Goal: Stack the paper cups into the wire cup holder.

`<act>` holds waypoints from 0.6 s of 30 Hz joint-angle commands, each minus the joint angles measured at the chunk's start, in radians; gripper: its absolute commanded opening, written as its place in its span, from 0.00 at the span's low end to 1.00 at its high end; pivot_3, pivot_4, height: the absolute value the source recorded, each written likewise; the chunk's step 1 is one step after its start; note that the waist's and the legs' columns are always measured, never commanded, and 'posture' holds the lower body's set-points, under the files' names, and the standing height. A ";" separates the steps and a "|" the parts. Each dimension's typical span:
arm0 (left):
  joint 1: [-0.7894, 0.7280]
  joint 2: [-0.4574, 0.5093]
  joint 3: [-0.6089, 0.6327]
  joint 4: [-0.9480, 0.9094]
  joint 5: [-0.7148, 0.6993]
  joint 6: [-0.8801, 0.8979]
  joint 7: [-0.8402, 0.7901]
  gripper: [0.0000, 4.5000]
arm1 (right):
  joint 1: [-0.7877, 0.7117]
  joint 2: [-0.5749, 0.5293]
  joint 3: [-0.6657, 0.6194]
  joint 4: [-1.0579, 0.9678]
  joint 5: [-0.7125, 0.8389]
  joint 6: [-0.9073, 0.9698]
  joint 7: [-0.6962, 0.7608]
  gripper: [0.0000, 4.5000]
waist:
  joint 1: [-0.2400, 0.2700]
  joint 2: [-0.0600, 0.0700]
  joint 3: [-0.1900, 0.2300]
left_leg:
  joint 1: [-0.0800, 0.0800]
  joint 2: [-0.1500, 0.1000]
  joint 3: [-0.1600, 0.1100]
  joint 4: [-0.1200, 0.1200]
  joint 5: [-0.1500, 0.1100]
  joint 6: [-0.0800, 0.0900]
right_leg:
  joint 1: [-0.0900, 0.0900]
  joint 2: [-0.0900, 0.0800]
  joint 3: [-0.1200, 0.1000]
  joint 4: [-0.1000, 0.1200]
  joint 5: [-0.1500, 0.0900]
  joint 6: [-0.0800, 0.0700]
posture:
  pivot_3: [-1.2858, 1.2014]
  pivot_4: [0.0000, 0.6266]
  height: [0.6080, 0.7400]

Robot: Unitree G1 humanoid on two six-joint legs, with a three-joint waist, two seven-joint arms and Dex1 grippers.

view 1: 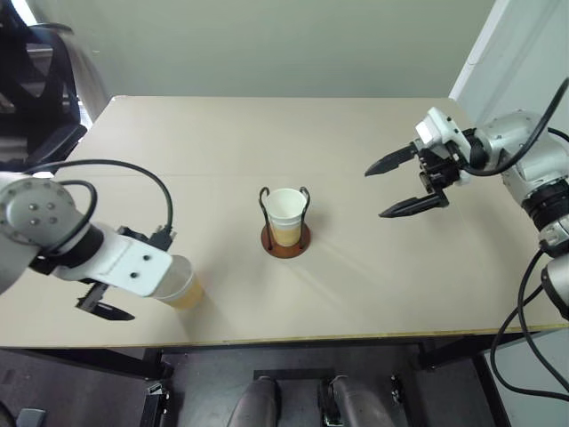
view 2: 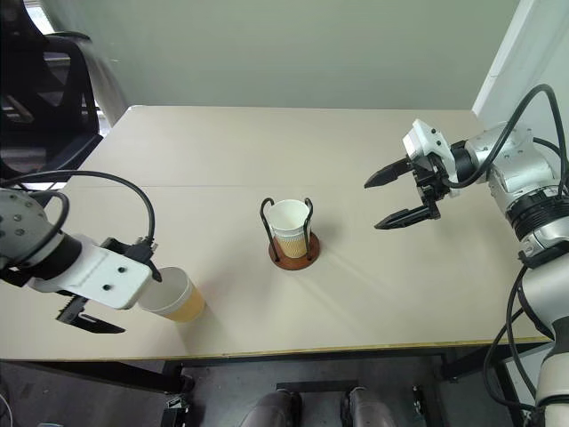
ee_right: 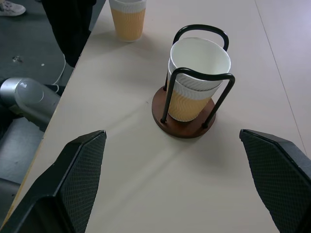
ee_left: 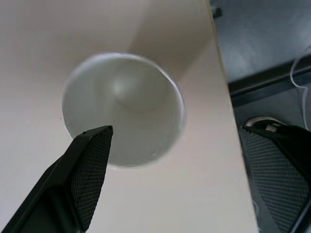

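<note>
The table [view 1: 356,133] takes up the middle of the left eye view. The wire cup holder [view 1: 285,238] stands on the table near the middle of the frame. Two paper cups [ee_right: 197,73] sit inside it, one pushed into the other, between the two wire loops. A third cup [view 2: 171,295] stands alone on the table at the lower left of the frame, close to the near edge. The left gripper [ee_left: 170,179] is above and beside that cup, not yet lined up with it. The right gripper [view 1: 402,185] hangs above the table at the right of the frame, well apart from the holder. A chair [view 1: 40,89] stands off the table at the upper left.
</note>
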 commanded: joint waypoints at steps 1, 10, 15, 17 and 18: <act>-0.008 -0.023 0.019 -0.008 0.029 0.002 -0.008 0.99 | -0.032 -0.006 -0.037 0.005 0.017 -0.012 0.004 1.00 | 0.000 0.000 0.000 | 0.000 0.000 0.000 0.000 0.000 0.000 | 0.000 0.000 0.000 0.000 0.000 0.000 | 0.52 0.24 1.00; 0.080 -0.008 0.053 -0.034 -0.031 -0.024 -0.071 0.64 | -0.036 0.012 -0.054 0.037 0.004 -0.027 0.004 1.00 | 0.000 0.000 0.000 | 0.000 0.000 0.000 0.000 0.000 0.000 | 0.000 0.000 0.000 0.000 0.000 0.000 | 0.52 0.24 1.00; 0.089 0.006 0.058 -0.029 -0.063 -0.019 -0.071 0.24 | -0.050 0.032 -0.060 0.066 -0.007 -0.030 0.004 1.00 | 0.000 0.000 0.000 | 0.000 0.000 0.000 0.000 0.000 0.000 | 0.000 0.000 0.000 0.001 0.000 0.000 | 0.52 0.24 1.00; 0.070 0.013 0.043 -0.010 -0.063 -0.031 -0.071 0.09 | -0.059 0.050 -0.070 0.090 -0.015 -0.036 0.004 1.00 | 0.000 0.000 0.000 | 0.000 0.000 0.000 0.000 0.000 -0.001 | 0.000 0.000 0.000 0.001 0.000 0.000 | 0.52 0.24 1.00; 0.062 0.014 0.038 -0.004 -0.063 -0.035 -0.071 0.01 | -0.062 0.056 -0.074 0.098 -0.019 -0.038 0.004 1.00 | 0.000 0.000 0.000 | 0.000 0.000 0.000 0.000 -0.001 -0.001 | 0.000 0.000 0.000 0.001 0.001 0.000 | 0.52 0.24 1.00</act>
